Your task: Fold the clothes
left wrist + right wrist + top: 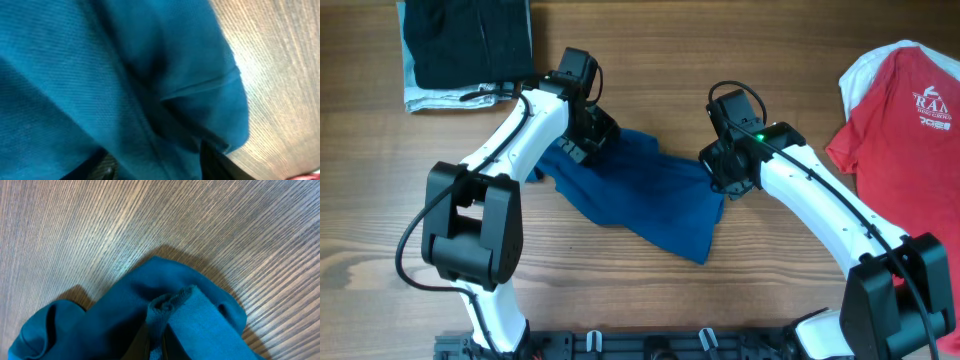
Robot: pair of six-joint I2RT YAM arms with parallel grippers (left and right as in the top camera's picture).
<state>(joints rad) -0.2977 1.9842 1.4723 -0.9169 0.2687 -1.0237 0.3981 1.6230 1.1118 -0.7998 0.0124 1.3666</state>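
Close under the right wrist, we see a plain dark blue short-sleeved cloth shirt (165, 310) bunched into a ridge. Our right gripper (723, 172) pinches a hemmed fold at the shirt's right edge. Across the garment, our left gripper (584, 138) sits at the upper left corner; cloth fills its camera and hides most of the fingers, but it stands half open and is closing, not yet gripping. Between the two, the shirt lies crumpled and slanting on the pale wood-grain table (770, 60). Further right, well apart, a red T-shirt with white chest lettering (900, 110) lies at the table edge. At the far left corner a folded stack of dark garments (470, 40) rests on a pale one. We judge the chief risk to be a thin pinch: if one arm pulls before the other holds firmly, the hem may slip free and the shirt collapse, and an uneven pull could twist it
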